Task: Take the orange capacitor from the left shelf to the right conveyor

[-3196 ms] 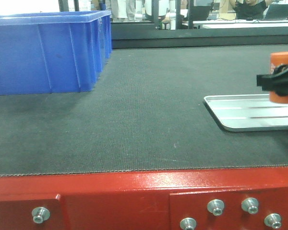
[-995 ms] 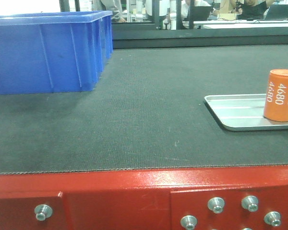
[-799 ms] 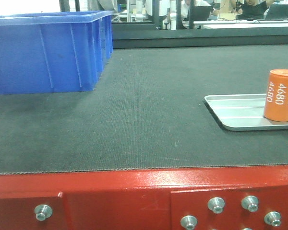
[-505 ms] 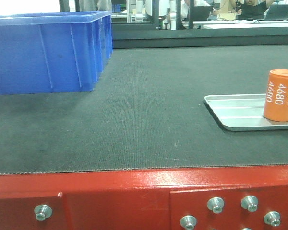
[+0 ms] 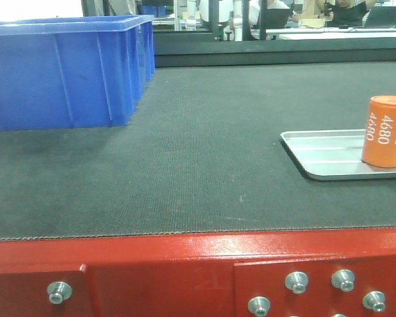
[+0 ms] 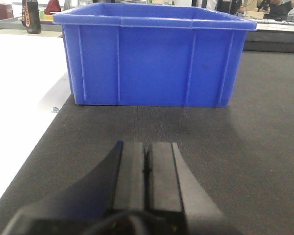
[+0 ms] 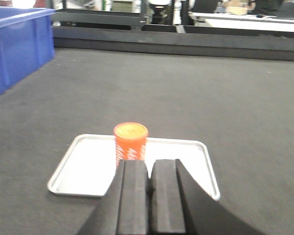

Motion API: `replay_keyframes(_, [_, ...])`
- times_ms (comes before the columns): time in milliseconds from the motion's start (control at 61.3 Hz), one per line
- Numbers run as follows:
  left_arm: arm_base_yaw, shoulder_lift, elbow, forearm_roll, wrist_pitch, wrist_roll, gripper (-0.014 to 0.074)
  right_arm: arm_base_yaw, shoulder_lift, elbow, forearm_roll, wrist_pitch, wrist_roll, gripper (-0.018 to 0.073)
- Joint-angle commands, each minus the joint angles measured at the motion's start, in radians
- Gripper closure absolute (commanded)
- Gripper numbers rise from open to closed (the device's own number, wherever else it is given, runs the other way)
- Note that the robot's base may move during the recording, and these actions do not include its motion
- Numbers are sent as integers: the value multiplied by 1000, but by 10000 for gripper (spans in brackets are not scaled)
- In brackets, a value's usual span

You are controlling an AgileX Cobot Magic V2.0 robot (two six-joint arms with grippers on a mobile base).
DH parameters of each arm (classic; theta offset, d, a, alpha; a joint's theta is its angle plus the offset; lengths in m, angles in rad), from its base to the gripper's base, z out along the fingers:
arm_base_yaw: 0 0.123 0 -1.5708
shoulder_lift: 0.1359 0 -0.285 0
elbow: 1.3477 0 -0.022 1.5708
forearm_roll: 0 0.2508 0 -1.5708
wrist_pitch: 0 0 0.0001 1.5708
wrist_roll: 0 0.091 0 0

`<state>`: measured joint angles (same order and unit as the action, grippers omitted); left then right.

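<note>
The orange capacitor [image 5: 385,131] with white "4680" print stands upright and free on a shallow silver tray [image 5: 323,155] that lies on the right conveyor's dark belt [image 5: 204,152], behind its red bolted frame [image 5: 152,264]. In the right wrist view the capacitor [image 7: 130,142] stands just beyond my right gripper [image 7: 150,164], which is shut and empty, a little back from it. My left gripper [image 6: 147,147] is shut on nothing, low over the belt, facing a blue bin [image 6: 152,58]. The left shelf is out of view.
The blue plastic bin [image 5: 59,72] stands on the belt at the back left. The tray [image 7: 88,166] sits at the right side. Behind the conveyor are desks, laptops and people. A white surface [image 6: 19,88] borders the belt's left edge.
About three seconds ago a gripper was round the capacitor over the tray; it has let go and left the front view. Nothing has moved in the last second.
</note>
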<state>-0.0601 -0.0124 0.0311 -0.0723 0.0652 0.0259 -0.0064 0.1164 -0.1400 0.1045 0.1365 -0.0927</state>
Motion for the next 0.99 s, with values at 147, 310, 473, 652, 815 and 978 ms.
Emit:
replay_keyframes(147, [1, -12, -5, -2, -90, -1, 723, -62, -140, 113, 9, -125, -12, 503])
replay_keyframes(310, [1, -12, -5, -2, -90, -1, 723, -62, -134, 164, 9, -149, 23, 503])
replay_keyframes(473, [1, -12, -5, -2, -90, -1, 723, -62, -134, 164, 9, -147, 23, 503])
replay_keyframes(652, [1, -12, -5, -2, -90, -1, 723, -62, -134, 164, 9, -146, 23, 503])
replay_keyframes(815, [1, -12, -5, -2, -90, -1, 723, -62, -134, 164, 9, -146, 23, 503])
replay_keyframes(978, [1, -12, -5, -2, -90, -1, 723, -62, -134, 164, 9, -146, 23, 503])
